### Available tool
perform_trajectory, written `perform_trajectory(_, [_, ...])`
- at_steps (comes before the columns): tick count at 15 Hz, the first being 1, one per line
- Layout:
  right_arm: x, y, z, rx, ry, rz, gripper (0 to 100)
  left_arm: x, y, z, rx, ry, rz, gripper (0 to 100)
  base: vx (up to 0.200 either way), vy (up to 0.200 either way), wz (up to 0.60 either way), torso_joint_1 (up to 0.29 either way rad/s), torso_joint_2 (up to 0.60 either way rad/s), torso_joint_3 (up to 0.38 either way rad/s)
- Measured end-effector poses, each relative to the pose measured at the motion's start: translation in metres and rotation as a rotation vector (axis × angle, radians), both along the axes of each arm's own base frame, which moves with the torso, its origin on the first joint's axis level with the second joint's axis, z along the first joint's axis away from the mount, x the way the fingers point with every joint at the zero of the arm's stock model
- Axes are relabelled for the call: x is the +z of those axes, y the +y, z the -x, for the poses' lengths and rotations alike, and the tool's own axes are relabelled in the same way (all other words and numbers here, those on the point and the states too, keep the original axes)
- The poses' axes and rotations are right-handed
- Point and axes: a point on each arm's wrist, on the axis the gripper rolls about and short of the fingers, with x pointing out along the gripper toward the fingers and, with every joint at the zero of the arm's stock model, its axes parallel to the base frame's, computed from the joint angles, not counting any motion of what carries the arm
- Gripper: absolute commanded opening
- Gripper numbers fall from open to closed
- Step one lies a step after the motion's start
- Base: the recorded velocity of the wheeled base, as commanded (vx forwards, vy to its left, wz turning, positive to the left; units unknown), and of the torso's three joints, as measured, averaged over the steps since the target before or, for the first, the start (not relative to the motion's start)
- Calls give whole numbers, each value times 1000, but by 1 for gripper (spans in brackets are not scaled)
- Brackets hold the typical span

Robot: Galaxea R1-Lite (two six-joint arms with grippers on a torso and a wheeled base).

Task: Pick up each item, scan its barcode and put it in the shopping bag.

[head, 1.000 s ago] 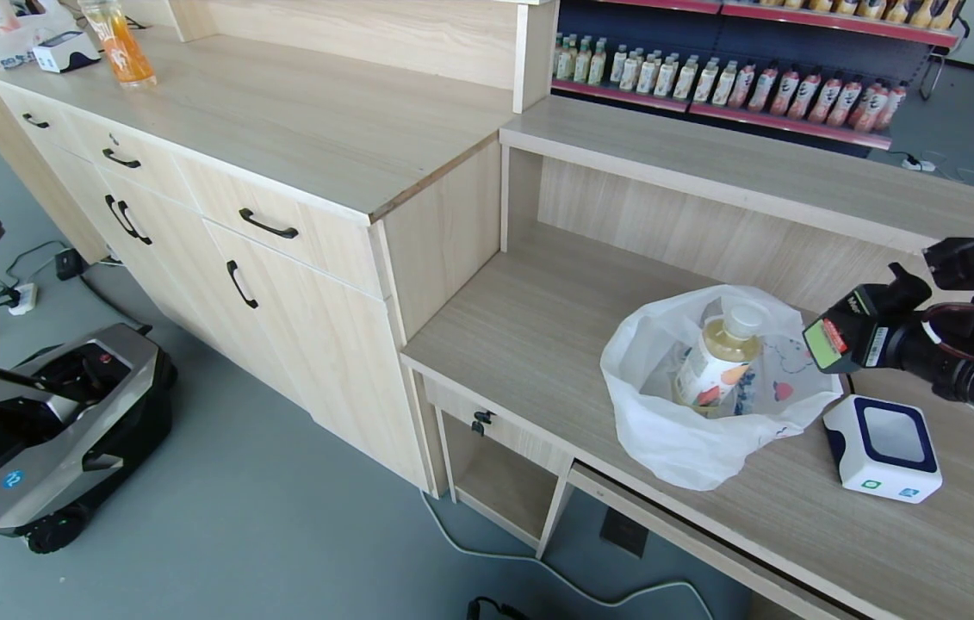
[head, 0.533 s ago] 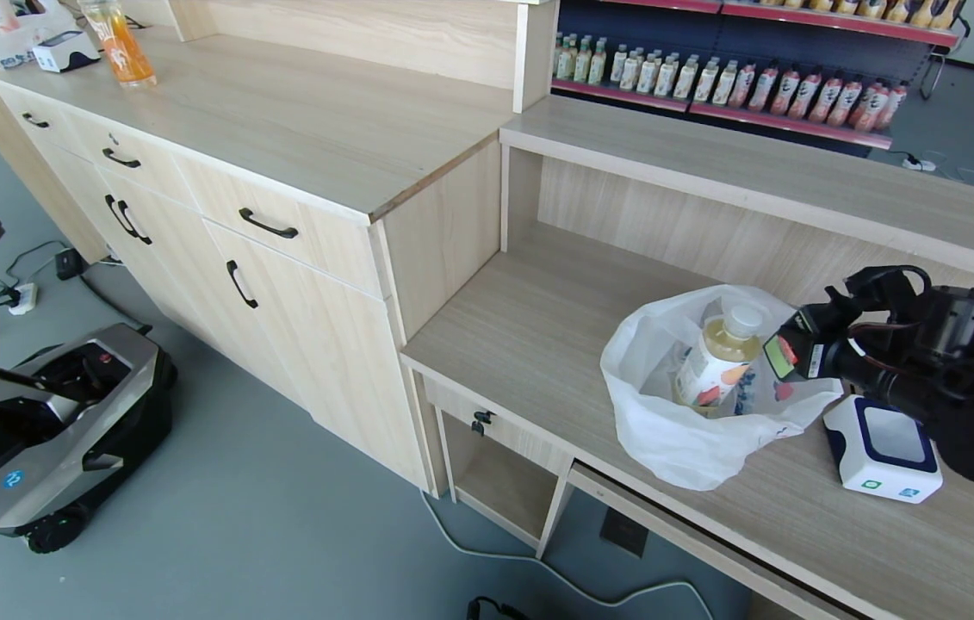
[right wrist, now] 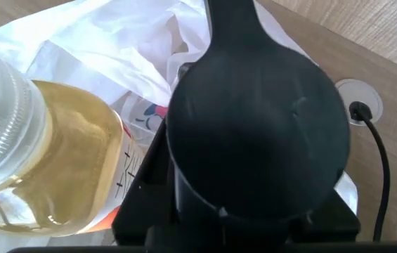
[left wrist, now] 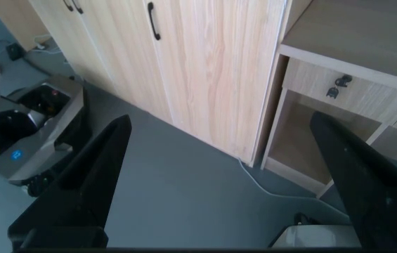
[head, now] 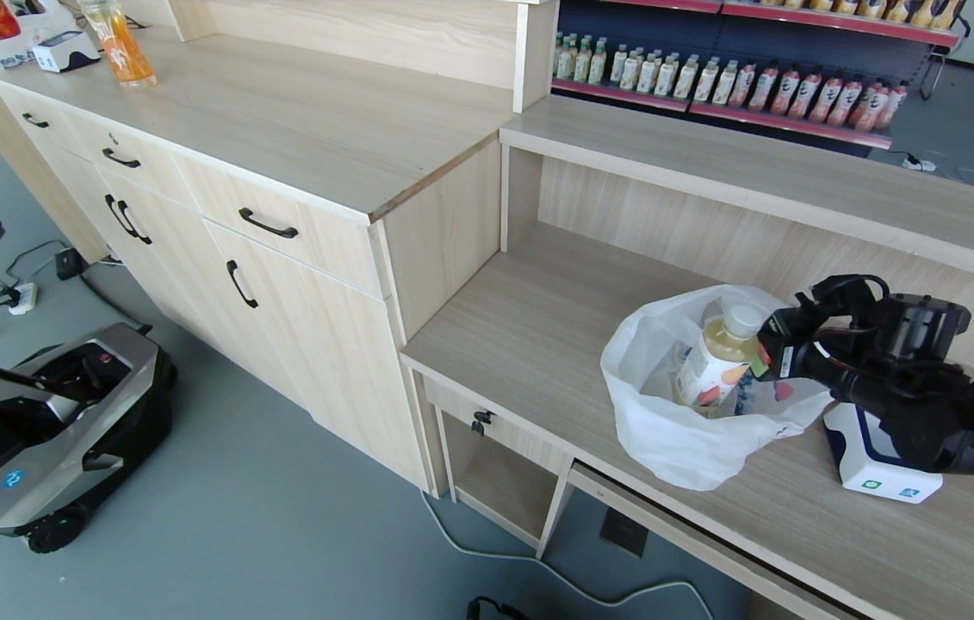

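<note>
A white shopping bag (head: 676, 430) stands open on the low counter, with a pale-yellow drink bottle (head: 715, 357) upright inside it. My right gripper (head: 784, 344) is at the bag's right rim, beside the bottle's neck, and is shut on a dark item (head: 772, 351) with a green and red end. In the right wrist view that dark item (right wrist: 254, 133) sits right next to the bottle (right wrist: 50, 154), over the bag (right wrist: 100, 42). My left gripper (left wrist: 220, 123) hangs open over the floor beside the cabinet, holding nothing.
A white and blue scanner (head: 870, 469) sits on the counter just right of the bag, partly under my right arm. A raised shelf wall runs behind the bag. On the tall counter far left stand an orange bottle (head: 118, 47) and another scanner (head: 65, 52).
My right gripper has carried the dark item leftward and slightly down, from above the scanner to the mouth of the bag. The left arm has stayed still.
</note>
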Motion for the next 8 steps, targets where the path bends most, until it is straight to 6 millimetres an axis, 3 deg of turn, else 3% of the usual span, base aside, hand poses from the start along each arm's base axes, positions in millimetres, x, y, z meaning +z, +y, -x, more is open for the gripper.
perform_trajectory(8, [-27,1,-13,6,38,-3,0,0,0,0,0,0,0,100,0,0,0,0,0,0])
